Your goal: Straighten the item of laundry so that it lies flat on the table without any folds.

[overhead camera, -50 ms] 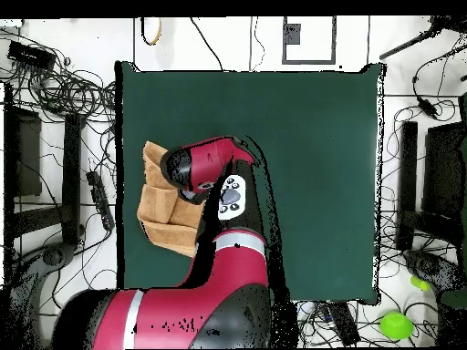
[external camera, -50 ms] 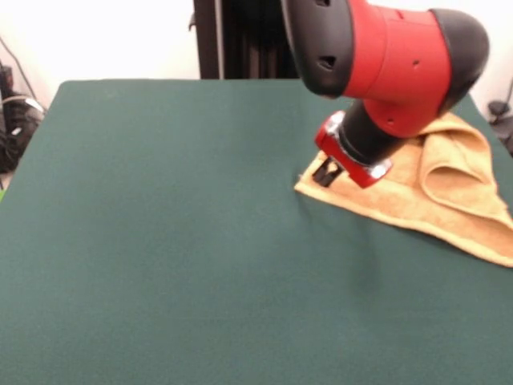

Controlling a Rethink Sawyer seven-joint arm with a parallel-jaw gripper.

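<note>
Across the front view, left to right: spreading wide and bare over most of the frame, the dark green table. Then, right of centre, coming down at the towel's left corner, the end effector, its dark tips sitting just at or over that corner; impossible to tell whether open or closed, or whether gripping any cloth. Reaching in above it, the red and black arm, covering part of the cloth behind. Lying farthest right, the item of laundry, orange-tan, crumpled, resting on the table near its right edge, with a rounded fold standing up along its upper part and a flatter layer stretching out beneath toward the frame's edge.

From overhead, left to right: lying at the table's left side, the item of laundry, bunched in uneven layers; crossing over its right part, the arm, hiding the end effector.
</note>
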